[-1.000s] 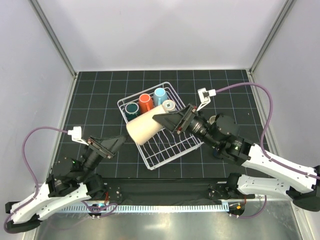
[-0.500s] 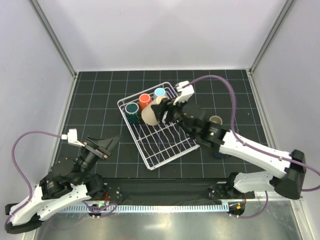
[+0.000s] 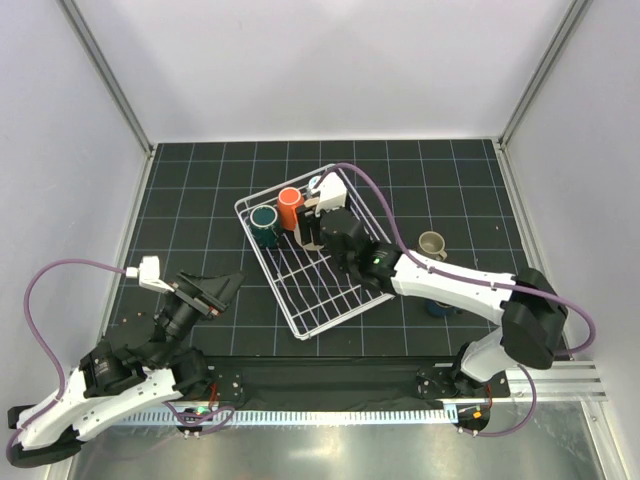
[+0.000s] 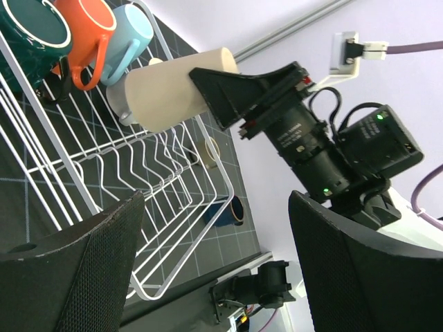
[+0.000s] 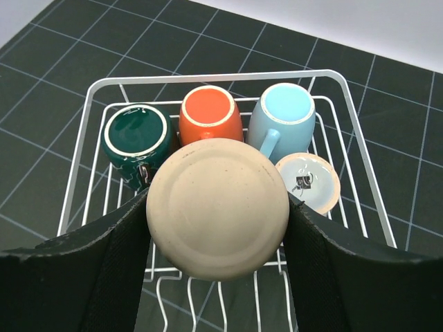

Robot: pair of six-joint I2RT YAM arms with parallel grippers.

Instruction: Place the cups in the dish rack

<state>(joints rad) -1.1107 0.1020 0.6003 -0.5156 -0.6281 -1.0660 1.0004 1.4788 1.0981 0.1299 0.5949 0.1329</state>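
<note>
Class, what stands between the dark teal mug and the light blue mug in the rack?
The orange mug, shown clearly in the right wrist view.

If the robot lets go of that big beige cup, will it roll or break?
It would probably roll: the beige tumbler is tall, round and smooth-sided, with no handle showing. The right gripper holds it over the dish rack, whose wires would likely stop it. It looks like speckled ceramic, so I'd guess stiff, fairly heavy and chippable.
</note>
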